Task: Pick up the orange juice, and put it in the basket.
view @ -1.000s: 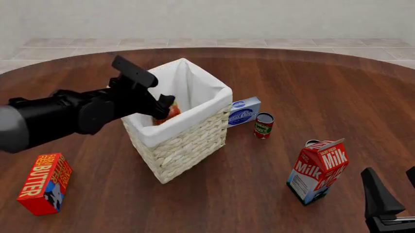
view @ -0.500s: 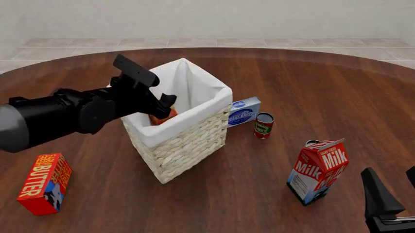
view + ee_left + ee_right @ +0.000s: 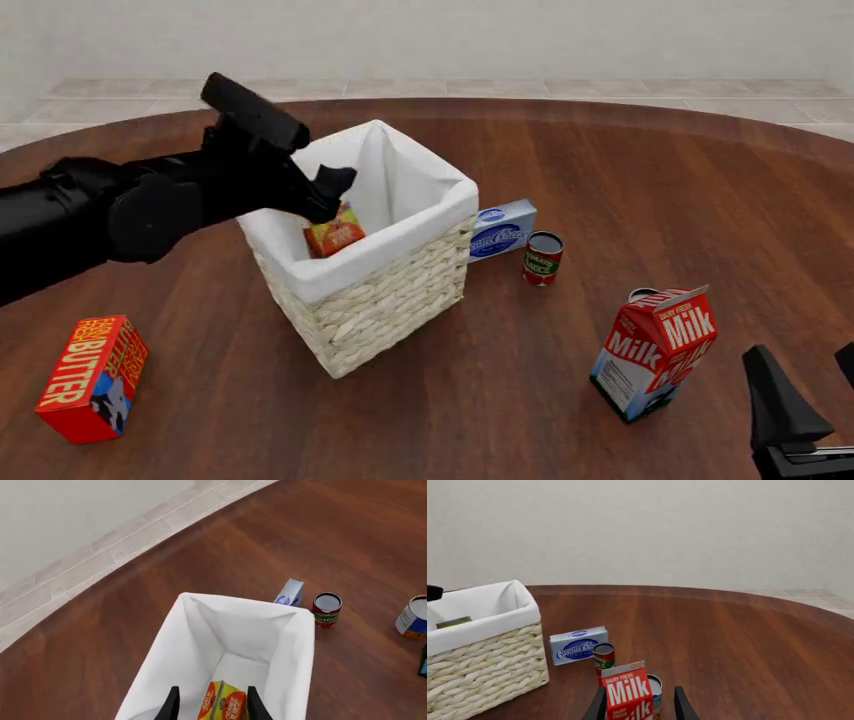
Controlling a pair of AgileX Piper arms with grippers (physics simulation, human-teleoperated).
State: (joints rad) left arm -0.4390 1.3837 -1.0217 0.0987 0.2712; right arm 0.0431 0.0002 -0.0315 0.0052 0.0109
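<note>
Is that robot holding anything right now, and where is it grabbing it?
Nothing: the orange juice stands free in the basket, below the open left gripper; the right gripper is empty.

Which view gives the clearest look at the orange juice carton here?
The left wrist view: the orange juice shows its label inside the basket. The front view shows it small; the right wrist view shows only its top edge.

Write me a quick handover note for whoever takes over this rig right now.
Left claw: open, above the basket, its fingers either side of the orange juice with a gap on both sides.
Right claw: open and idle at the near right, behind the milk carton.
Orange juice: inside the basket, top showing just below the rim.
Done: juice is in the basket and released.
Left: lift the left arm clear of the basket.
</note>
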